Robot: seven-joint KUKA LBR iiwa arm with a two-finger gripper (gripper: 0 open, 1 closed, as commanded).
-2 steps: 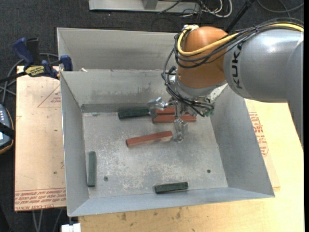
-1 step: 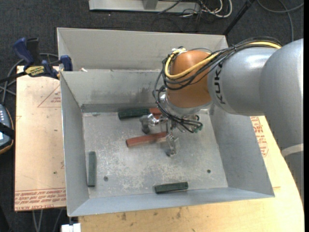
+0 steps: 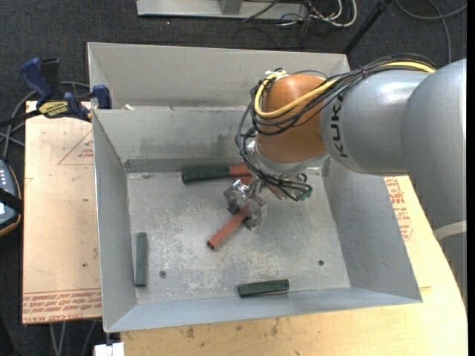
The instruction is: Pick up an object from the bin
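My gripper (image 3: 247, 210) hangs low in the middle of the bin, under the orange wrist cover. Its fingers stand at the upper right end of a reddish-brown stick (image 3: 226, 232) that lies slanted on the bin floor. The fingers look closed about that end of the stick. Just behind the gripper, by the back wall, lies a dark green bar (image 3: 205, 174) with a reddish piece (image 3: 239, 170) at its right end.
Another dark green bar (image 3: 139, 259) lies upright along the left wall. A third dark green bar (image 3: 263, 288) lies flat near the front wall. The arm covers the bin's right back part.
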